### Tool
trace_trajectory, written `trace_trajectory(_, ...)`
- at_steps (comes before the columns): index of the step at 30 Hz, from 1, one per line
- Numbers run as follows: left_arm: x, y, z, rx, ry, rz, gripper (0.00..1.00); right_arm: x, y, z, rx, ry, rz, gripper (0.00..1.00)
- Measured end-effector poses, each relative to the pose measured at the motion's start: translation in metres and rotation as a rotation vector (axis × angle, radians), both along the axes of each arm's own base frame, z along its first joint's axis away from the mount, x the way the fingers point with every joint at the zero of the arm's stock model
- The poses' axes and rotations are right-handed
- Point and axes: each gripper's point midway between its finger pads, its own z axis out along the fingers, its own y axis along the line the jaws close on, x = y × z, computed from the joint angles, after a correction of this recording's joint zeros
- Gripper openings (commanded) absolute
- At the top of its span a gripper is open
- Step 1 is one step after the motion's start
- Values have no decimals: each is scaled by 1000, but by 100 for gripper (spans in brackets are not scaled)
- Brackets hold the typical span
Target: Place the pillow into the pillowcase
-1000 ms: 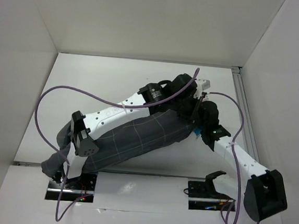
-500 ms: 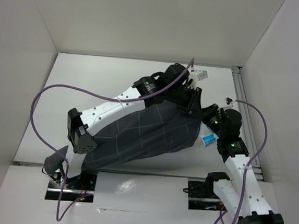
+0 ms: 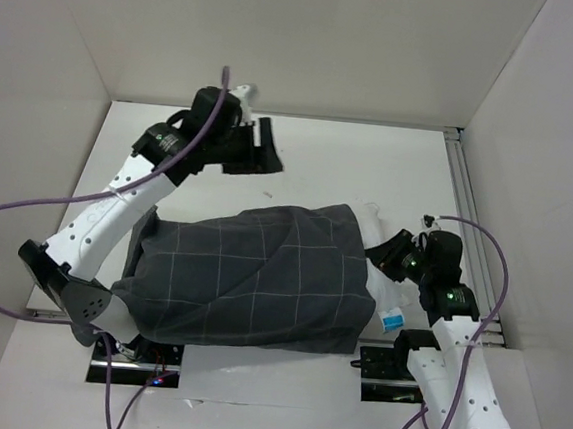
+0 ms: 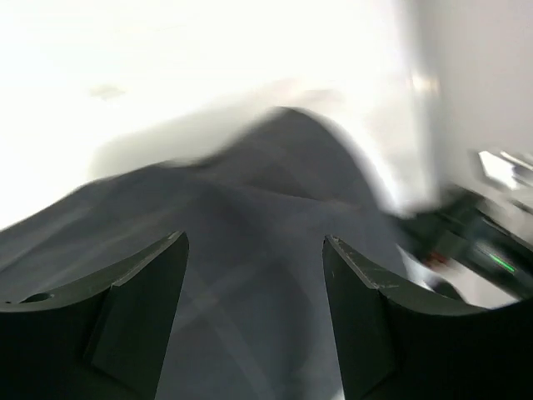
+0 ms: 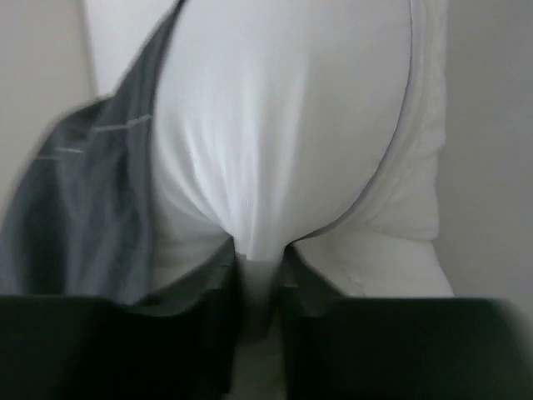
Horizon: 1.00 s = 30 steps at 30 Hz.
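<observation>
We see the pillowcase (image 3: pixel 251 277) lying flat across the near half of the counter (image 3: pixel 371 162). It is filled by the pillow (image 3: pixel 371 220), whose white end and blue tag (image 3: pixel 393 321) stick out of the opening on the right. Our right end effector (image 5: pixel 260 262) is pinched on a fold of that exposed white fabric. Our left end effector (image 3: pixel 265 150) hangs above the far counter, apart from the pillowcase, spread wide with nothing in it.

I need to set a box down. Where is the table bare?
Bare: far strip of table between pillowcase and back wall, right of the left fingers. Crowded: near half, and the right edge where right fingers pinch the pillow.
</observation>
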Motion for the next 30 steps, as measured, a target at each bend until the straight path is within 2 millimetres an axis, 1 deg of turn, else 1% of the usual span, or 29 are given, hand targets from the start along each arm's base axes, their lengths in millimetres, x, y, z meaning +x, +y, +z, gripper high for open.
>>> trace_trajectory(1,8,22,-14,38,26,71,79,-3,-1,-4,-18,12,4,54)
trace_trajectory(2,16,45,-31,85,61,146,79,-6,-4,-8,-44,26,8,80)
trace_trajectory(3,22,64,-50,132,100,205,79,-8,-6,-10,-64,37,8,86)
trace_trajectory(4,24,77,-71,178,143,244,81,-10,-10,-12,-102,46,10,90)
trace_trajectory(5,21,87,-93,222,191,265,81,-9,-12,-10,-118,49,7,92)
trace_trajectory(6,15,94,-116,264,245,274,81,-8,-15,-8,-137,50,1,97)
trace_trajectory(8,0,103,-156,337,345,268,81,-3,-20,0,-168,51,-7,99)
trace_trajectory(10,-15,104,-184,374,430,244,78,5,-22,6,-190,49,-6,99)
trace_trajectory(11,-20,102,-196,374,462,229,75,10,-23,6,-199,60,-2,99)
trace_trajectory(12,-23,99,-203,366,479,215,72,15,-23,5,-203,77,4,99)
trace_trajectory(14,-23,91,-209,326,495,181,44,25,-22,-3,-206,115,17,99)
trace_trajectory(15,-21,86,-209,301,497,174,21,30,-20,-10,-202,139,29,99)
trace_trajectory(16,-18,81,-209,277,493,157,2,33,-18,-17,-194,161,43,99)
trace_trajectory(17,-16,74,-209,250,499,129,0,37,-15,-23,-181,181,60,88)
trace_trajectory(19,-13,60,-211,210,527,83,0,44,-8,-27,-147,188,92,78)
trace_trajectory(20,-10,54,-212,195,541,62,0,47,-5,-27,-132,183,100,62)
trace_trajectory(21,-6,48,-213,181,552,46,0,49,-4,-24,-126,169,106,55)
trace_trajectory(23,2,39,-212,173,563,18,0,51,-2,-17,-118,138,107,34)
trace_trajectory(24,8,33,-208,164,557,5,0,52,-2,-13,-118,120,103,26)
trace_trajectory(25,15,27,-202,153,544,-6,0,51,-3,-8,-120,101,101,15)
trace_trajectory(28,34,6,-175,122,488,-50,0,47,-7,6,-141,43,81,0)
trace_trajectory(30,46,-8,-155,110,447,-81,0,42,-11,13,-169,9,65,0)
